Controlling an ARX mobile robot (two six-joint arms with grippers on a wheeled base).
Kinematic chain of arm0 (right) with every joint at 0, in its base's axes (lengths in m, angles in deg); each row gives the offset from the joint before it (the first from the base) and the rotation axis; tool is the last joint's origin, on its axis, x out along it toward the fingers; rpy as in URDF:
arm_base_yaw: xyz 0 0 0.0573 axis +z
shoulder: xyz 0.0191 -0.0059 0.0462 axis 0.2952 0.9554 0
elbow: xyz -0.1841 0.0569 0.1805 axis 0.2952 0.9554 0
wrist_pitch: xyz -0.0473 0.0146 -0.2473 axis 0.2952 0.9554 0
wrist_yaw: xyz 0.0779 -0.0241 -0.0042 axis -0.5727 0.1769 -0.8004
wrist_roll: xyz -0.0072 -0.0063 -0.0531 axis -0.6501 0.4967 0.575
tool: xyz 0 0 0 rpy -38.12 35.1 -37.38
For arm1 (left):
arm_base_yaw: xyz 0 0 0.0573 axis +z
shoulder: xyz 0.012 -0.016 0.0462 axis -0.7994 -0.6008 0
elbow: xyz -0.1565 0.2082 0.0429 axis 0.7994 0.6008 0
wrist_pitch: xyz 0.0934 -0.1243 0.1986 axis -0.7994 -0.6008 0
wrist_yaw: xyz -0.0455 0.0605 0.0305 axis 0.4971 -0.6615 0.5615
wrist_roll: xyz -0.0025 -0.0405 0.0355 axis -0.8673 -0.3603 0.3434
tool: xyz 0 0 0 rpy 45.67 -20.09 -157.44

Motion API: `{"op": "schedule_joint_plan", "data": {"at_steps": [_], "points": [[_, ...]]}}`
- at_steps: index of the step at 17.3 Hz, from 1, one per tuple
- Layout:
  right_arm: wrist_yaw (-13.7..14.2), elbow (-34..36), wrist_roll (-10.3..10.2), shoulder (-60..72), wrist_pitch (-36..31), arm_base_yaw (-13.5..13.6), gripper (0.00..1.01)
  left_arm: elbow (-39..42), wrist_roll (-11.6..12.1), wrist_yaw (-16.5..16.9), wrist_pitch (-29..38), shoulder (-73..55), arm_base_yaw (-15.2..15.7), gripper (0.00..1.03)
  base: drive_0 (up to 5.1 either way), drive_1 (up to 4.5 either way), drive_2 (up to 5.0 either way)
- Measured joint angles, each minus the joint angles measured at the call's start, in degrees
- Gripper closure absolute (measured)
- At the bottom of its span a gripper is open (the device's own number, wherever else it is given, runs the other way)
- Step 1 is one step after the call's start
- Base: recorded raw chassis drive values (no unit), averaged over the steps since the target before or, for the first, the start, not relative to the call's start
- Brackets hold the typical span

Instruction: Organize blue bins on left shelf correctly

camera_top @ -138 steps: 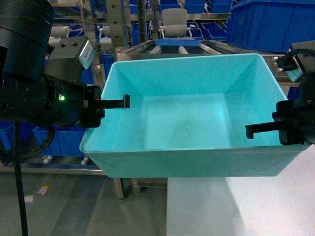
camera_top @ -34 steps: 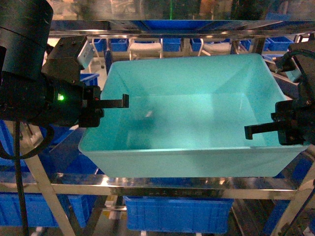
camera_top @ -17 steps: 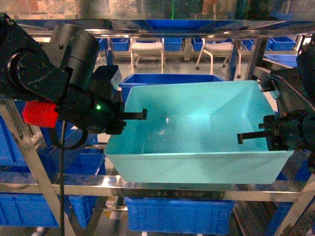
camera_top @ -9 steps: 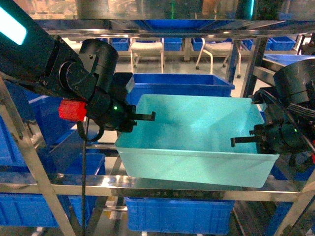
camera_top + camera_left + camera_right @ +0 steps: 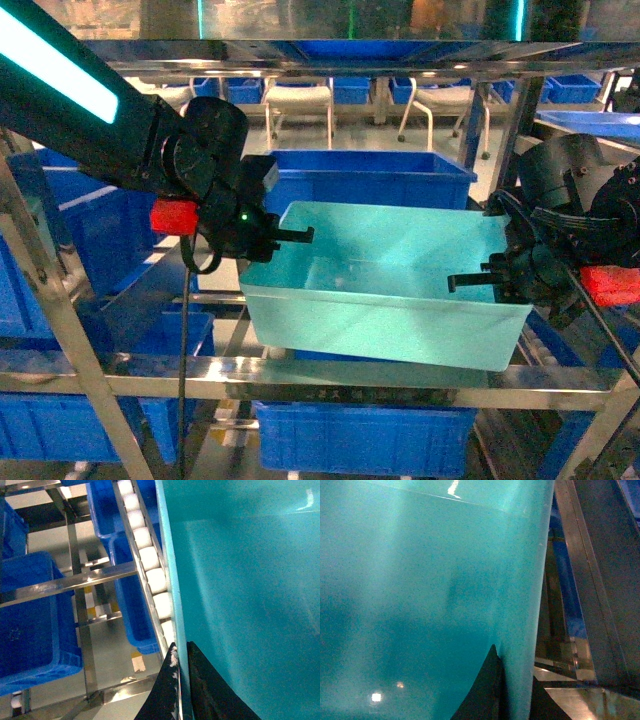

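Between the shelf's (image 5: 300,385) uprights, above its front bar, the turquoise bin (image 5: 385,305) hangs tilted, its far end toward a dark blue bin (image 5: 365,180) behind. The left gripper (image 5: 268,238) pinches the bin's left wall with jaws pressed on the rim, one inside and one outside; the right gripper (image 5: 505,282) clamps the right wall likewise. Judging by this, the placing step is under way: next, both arms should lower evenly onto the roller rails (image 5: 150,575), then spread the jaws and back out.

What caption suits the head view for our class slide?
Both end effectors, left and right, grip the turquoise bin over the steel shelf.
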Motion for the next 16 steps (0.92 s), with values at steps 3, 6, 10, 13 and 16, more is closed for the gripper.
{"op": "schedule_joint_plan", "data": {"at_steps": [3,6,10,13,16], "points": [[0.11,-2.23,0.55,3.26,-0.50,-0.87,0.99,-7.17,1.22,0.17,-2.05,-5.05,-0.83,1.01,0.0,0.00,0.0],[-1.68,-6.84,0.28,6.16,2.54,0.44,0.99,-10.03,1.42,-0.61,-4.24,-7.04,0.63,1.01,0.0,0.00,0.0],[-3.34,-9.88,2.93,6.47,3.41,1.20,0.72,-11.32,3.74,0.39,-2.78,-7.43,1.40,0.72,0.0,0.00,0.0],[-3.72,-10.14,3.74,6.47,3.19,2.14,0.42,-11.28,4.37,0.42,-2.71,-7.34,1.16,0.43,0.0,0.00,0.0],[-3.04,-6.47,4.55,5.05,-2.84,2.12,0.11,-0.31,2.82,0.17,4.37,-0.39,0.77,0.12,0.0,0.00,0.0]]}}
